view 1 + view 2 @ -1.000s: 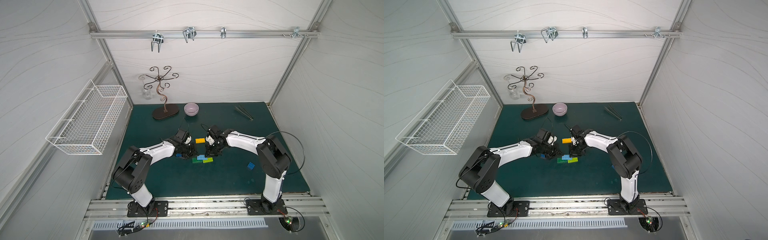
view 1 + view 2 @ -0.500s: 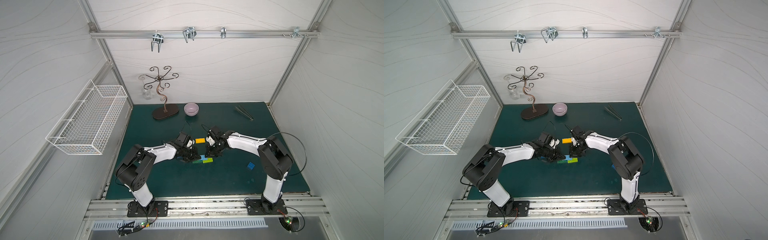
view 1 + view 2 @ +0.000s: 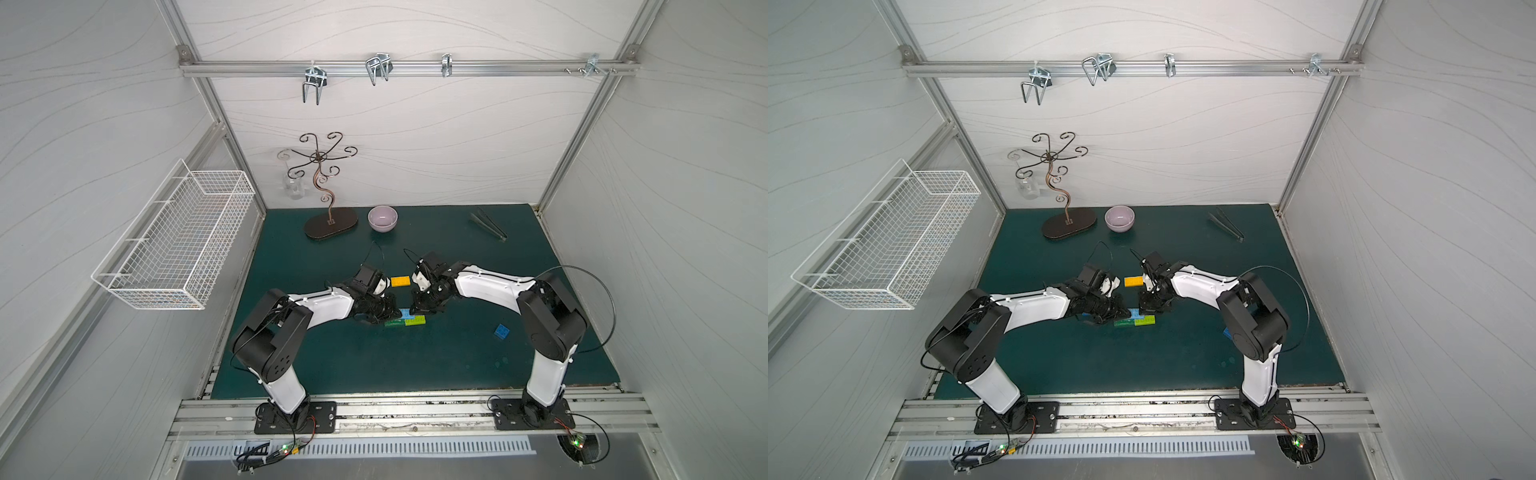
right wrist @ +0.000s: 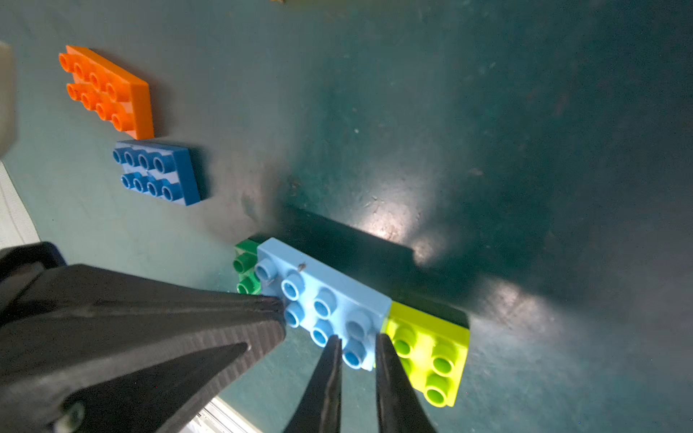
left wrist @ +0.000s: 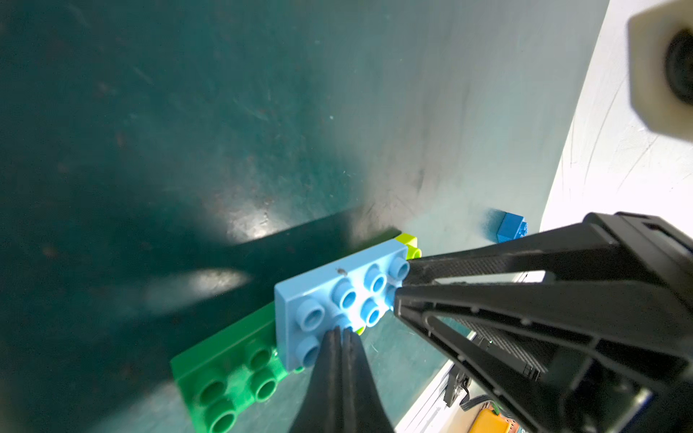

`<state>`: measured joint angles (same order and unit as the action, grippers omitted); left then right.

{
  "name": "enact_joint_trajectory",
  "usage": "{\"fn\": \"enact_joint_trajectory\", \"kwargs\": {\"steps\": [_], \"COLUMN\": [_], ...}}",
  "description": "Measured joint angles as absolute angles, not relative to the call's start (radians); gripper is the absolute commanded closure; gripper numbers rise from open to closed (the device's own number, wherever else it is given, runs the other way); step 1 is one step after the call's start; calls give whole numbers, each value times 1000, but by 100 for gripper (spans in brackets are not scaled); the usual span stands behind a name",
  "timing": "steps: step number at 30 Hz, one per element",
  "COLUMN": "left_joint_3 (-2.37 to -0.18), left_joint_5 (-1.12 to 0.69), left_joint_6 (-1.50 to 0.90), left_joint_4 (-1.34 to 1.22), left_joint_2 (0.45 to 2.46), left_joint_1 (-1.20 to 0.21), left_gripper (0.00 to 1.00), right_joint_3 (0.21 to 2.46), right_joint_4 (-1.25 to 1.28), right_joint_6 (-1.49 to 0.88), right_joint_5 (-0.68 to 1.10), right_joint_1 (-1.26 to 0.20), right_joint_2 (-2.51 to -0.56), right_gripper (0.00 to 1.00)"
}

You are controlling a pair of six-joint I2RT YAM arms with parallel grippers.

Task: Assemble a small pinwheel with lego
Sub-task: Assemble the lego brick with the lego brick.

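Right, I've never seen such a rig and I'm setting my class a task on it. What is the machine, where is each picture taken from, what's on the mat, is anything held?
It is a robot: left arm and right arm at a green mat, each ending in a two-finger gripper. Both top views look down on everything; wrist views come from cameras on the arms. The left gripper is shut, the right gripper slightly parted; both tips rest on a light blue brick sitting across a dark green brick and a lime brick. Loose: an orange brick, a dark blue brick, a small blue brick. Nothing is lifted.
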<state>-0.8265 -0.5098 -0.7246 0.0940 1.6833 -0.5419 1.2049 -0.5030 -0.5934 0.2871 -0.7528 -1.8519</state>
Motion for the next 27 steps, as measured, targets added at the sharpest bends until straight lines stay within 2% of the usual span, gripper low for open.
{"fn": "enact_joint_trajectory", "kwargs": {"steps": [6, 10, 14, 20, 27], "left_joint_3": [-806, -798, -798, -799, -812], "left_joint_5": [-529, -554, -571, -572, -572], "left_joint_6": [-730, -732, -735, -735, -736], "left_joint_4": [62, 40, 34, 29, 27], "left_joint_2": [1684, 1696, 1704, 1707, 1723], "left_joint_1": [-542, -539, -531, -530, -530], "left_gripper": [100, 100, 100, 100, 100], "right_joint_3": [1192, 1193, 1224, 1264, 1301], "right_joint_4": [-500, -508, -538, -582, -619], "right_joint_6": [-597, -604, -601, -599, -595], "right_joint_5": [281, 286, 281, 276, 289], "right_joint_1": [-756, -757, -758, -756, -748], "right_joint_2": [-1850, -1849, -1864, -1885, -1922], "right_gripper": [85, 93, 86, 90, 85]}}
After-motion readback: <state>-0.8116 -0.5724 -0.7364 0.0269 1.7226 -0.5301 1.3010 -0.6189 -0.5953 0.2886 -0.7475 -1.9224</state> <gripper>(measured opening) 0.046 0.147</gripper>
